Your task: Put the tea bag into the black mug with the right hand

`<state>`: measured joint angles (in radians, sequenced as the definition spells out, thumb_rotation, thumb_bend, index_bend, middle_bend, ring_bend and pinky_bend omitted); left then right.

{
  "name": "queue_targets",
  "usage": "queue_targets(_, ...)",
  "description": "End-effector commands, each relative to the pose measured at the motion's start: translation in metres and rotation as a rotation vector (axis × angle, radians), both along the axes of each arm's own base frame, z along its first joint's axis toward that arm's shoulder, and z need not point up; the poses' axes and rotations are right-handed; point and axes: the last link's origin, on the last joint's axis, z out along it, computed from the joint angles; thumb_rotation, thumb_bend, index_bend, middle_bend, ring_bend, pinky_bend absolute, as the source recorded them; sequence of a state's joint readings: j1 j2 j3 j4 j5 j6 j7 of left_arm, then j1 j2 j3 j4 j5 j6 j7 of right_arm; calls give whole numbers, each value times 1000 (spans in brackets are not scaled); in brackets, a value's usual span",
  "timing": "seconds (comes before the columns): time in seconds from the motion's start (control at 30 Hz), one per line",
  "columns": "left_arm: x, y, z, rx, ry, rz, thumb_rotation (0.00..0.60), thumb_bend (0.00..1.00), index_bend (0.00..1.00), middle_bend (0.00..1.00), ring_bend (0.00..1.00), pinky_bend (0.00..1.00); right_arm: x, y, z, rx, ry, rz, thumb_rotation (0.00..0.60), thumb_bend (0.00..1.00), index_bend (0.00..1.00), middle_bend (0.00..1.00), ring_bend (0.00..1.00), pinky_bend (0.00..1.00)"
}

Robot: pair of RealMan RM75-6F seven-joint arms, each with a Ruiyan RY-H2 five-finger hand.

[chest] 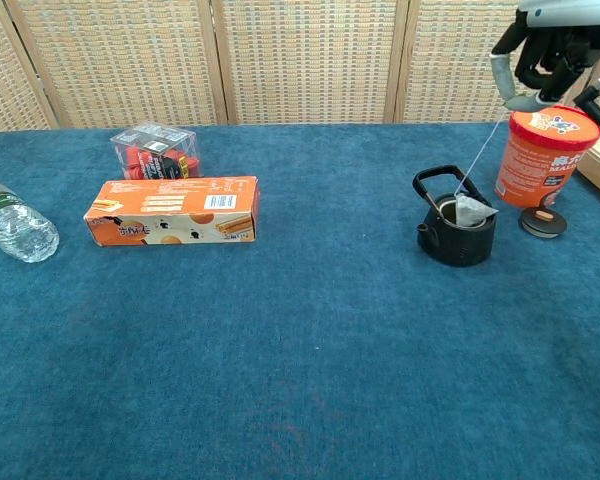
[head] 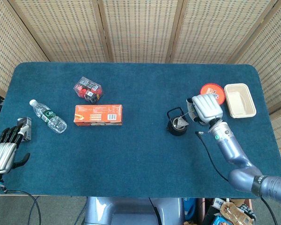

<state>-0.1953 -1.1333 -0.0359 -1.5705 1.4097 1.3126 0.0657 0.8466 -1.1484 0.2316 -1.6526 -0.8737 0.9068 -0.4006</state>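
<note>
The black mug (chest: 456,232) (head: 177,124) stands right of the table's middle, handle to the left. A tea bag (chest: 473,210) (head: 181,123) rests in the mug's mouth, leaning on the right rim, its string running up to my right hand (chest: 550,52) (head: 205,108). That hand hovers above and to the right of the mug, fingers pinching the string's end. My left hand (head: 4,149) hangs at the table's near left edge, fingers apart, holding nothing.
An orange-red canister (chest: 542,152) and a small round lid (chest: 543,222) stand just right of the mug, a beige tray (head: 240,99) beyond. A biscuit box (chest: 172,223), a clear box of red items (chest: 156,151) and a water bottle (head: 48,116) lie on the left.
</note>
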Motion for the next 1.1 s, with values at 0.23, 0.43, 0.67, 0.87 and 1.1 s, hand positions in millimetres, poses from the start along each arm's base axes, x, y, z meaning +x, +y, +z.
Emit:
queue_targets(0.23, 3, 2, 1, 9, -2, -17, 600, 377, 0, 0, 0, 0, -3, 12, -18, 32, 28, 27, 600, 580, 658, 901, 960, 995)
queue_targets(0.43, 5, 2, 2, 6, -1, -19, 600, 377, 0, 0, 0, 0, -7, 23, -32, 51, 53, 60, 600, 581, 658, 901, 960, 996)
queue_targets(0.67, 6, 3, 1, 3, 0, -20, 600, 377, 0, 0, 0, 0, -10, 33, -47, 77, 68, 101, 600, 581, 653, 901, 960, 995)
queue_targets(0.87, 6, 2, 2, 4, 1, -19, 600, 378, 0, 0, 0, 0, -13, 39, -56, 90, 81, 127, 600, 581, 627, 900, 960, 995)
queue_targets(1.1, 6, 1, 2, 4, 0, -22, 600, 378, 0, 0, 0, 0, -19, 47, -69, 132, 97, 143, 600, 572, 531, 900, 960, 995)
